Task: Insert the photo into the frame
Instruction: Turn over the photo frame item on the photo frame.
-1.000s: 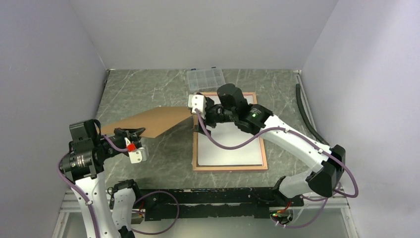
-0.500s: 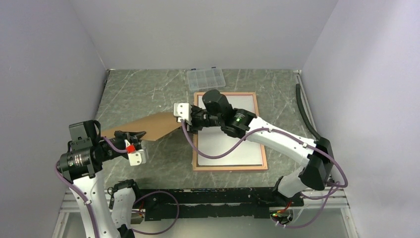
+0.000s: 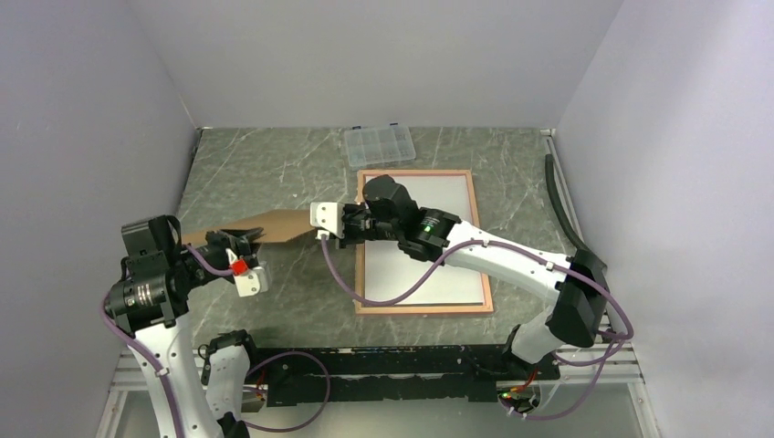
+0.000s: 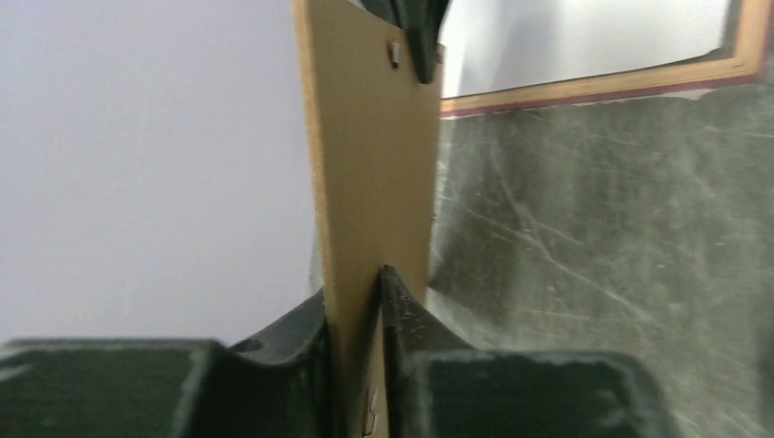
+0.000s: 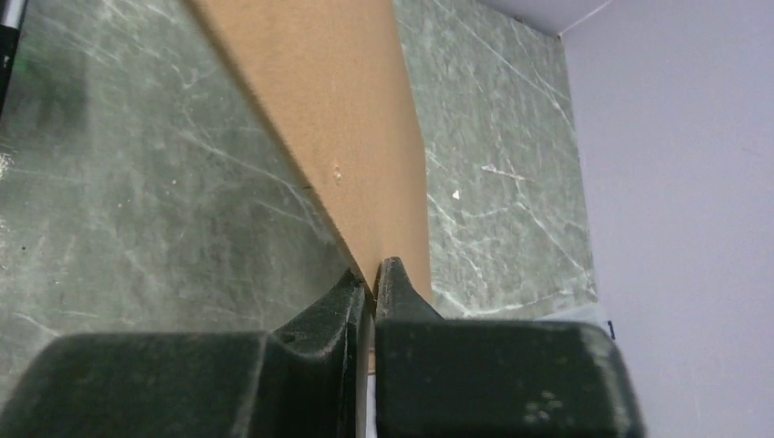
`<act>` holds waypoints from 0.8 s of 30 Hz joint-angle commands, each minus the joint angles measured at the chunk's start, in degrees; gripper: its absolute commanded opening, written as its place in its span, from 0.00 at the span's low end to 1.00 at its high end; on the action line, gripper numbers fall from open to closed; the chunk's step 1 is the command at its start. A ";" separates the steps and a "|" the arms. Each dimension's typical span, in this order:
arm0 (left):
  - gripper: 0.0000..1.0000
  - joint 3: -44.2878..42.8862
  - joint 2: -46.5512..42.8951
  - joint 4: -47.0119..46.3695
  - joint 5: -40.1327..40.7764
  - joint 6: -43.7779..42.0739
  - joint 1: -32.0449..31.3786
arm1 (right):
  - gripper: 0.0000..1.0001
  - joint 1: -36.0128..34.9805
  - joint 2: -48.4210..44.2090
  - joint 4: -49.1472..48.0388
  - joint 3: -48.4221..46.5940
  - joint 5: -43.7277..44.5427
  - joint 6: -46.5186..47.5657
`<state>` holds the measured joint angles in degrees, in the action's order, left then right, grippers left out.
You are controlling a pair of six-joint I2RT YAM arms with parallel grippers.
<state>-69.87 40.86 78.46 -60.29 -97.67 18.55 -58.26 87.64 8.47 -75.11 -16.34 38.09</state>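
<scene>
Pinching the brown backing board [image 3: 265,226] — right gripper; letting go of it — left gripper [image 4: 356,285].

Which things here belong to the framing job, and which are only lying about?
For the job: frame, lying flat, white inside; backing board, brown, pinched by the right gripper, the left gripper letting go of it. The photo's picture side is not visible anywhere.

Lying about: clear compartment box at the far edge, untouched.
</scene>
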 commanded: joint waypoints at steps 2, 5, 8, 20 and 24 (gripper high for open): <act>0.40 0.33 -2.12 -10.63 -7.04 3.93 -0.44 | 0.00 0.15 -1.85 -7.36 0.16 1.24 -6.81; 0.81 2.35 -3.70 -18.58 -6.70 10.54 -0.42 | 0.00 0.25 -1.63 -7.26 -0.83 0.32 -8.98; 0.94 2.96 -3.81 -25.58 -5.39 19.25 -0.43 | 0.00 0.55 -0.80 -6.87 -2.47 0.13 -11.78; 0.94 -8.58 8.81 -39.75 7.53 56.01 -0.48 | 0.00 8.98 3.07 -3.78 -14.12 -5.73 -36.96; 0.94 -11.86 10.36 -42.37 9.86 62.79 -0.46 | 0.00 11.10 2.38 -3.81 -13.98 -7.91 -40.54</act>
<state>-78.50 51.22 39.90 -55.07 -48.42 18.04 -49.50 91.98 8.73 -85.60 -21.43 8.23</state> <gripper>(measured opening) 0.941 0.043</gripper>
